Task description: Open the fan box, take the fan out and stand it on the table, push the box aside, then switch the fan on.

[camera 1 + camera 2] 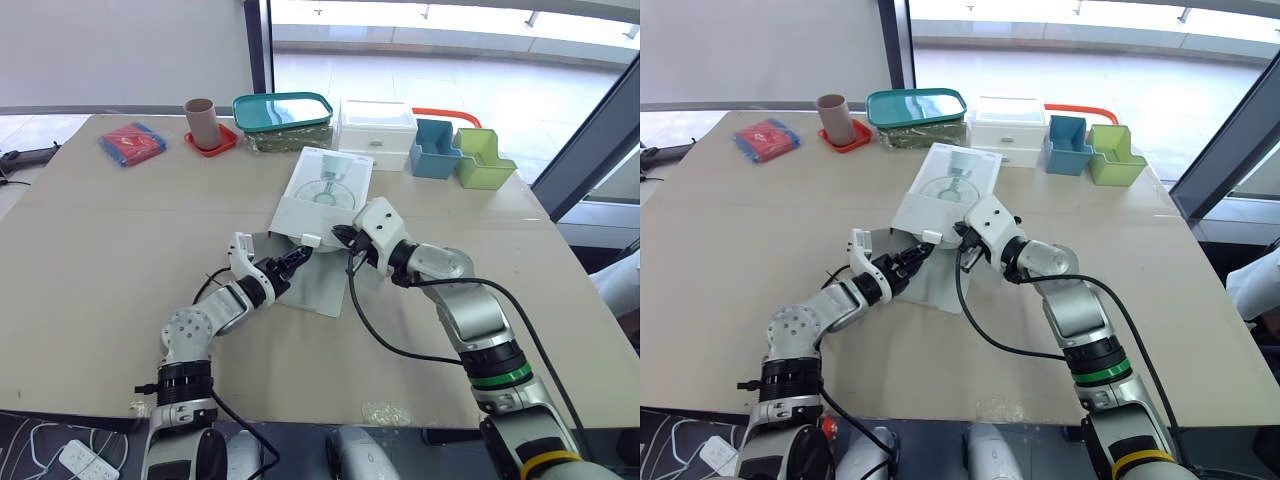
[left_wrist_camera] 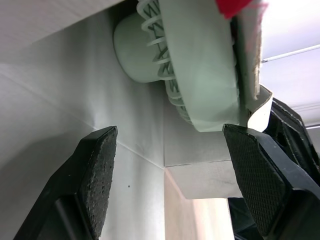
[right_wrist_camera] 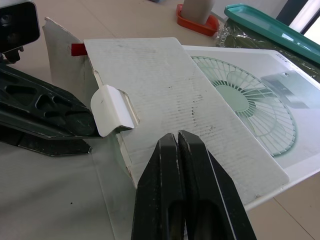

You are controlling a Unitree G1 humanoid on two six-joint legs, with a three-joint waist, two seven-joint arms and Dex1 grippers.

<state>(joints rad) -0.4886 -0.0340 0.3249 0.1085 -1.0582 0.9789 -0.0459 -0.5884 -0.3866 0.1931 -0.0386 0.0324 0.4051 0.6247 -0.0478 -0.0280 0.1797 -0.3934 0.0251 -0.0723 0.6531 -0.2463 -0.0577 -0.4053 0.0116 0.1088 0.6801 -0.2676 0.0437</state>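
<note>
Looking down on a beige table (image 1: 110,240) beside a bright window wall. Reaching in from the left with the left gripper (image 1: 296,256), fingers spread wide at the open near end of the fan box (image 1: 325,190), pinching nothing yet. Peering inside: fan (image 2: 200,65) lying in the carton, pale green, with a ribbed grille and a solid rim. Judging it light, hard and a bit slick, with thin ribs likely fragile, so better taken by the rim. Over to the right gripper (image 3: 176,137), fingers pressed together at the box's top panel, just beside a loose white flap (image 3: 112,110), a likely snag. Scanning the far edge, left to right: red packet (image 1: 132,143), brown cup (image 1: 201,120), teal-lidded tray (image 1: 283,110), white case (image 1: 377,125), blue bin (image 1: 433,150), green bin (image 1: 482,160), crowding any push that way.
</note>
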